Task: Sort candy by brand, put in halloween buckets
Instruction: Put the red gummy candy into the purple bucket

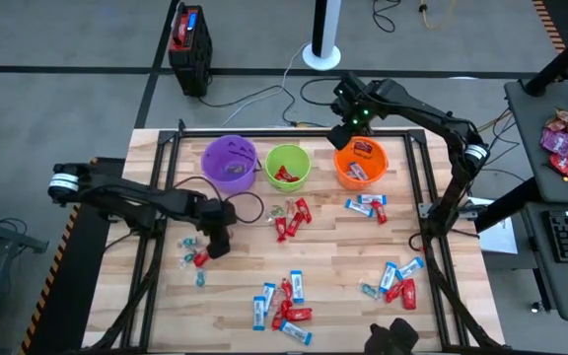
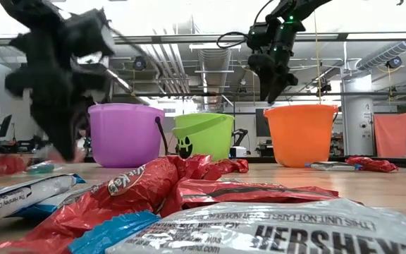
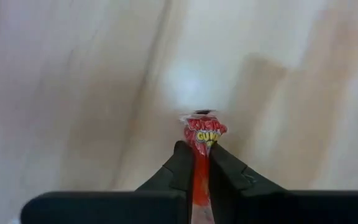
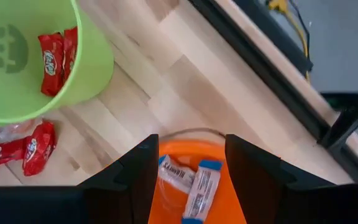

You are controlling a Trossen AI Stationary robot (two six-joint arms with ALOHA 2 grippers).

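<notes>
left gripper (image 3: 199, 163) pinching red candy (image 3: 202, 132), "GUM" on wrapper (image 2: 280, 229)

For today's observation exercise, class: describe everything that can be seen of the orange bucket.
The orange bucket is a small round pail of smooth, glossy plastic with slightly tapered walls. It stands upright on the wooden table, rightmost in the row of three, beside the lime green bucket but apart from it. Inside lie blue-and-white wrapped bars and, seen from above, something red. The right claw hangs open over its back-left rim without touching it. No face print is visible on the side shown.
</notes>
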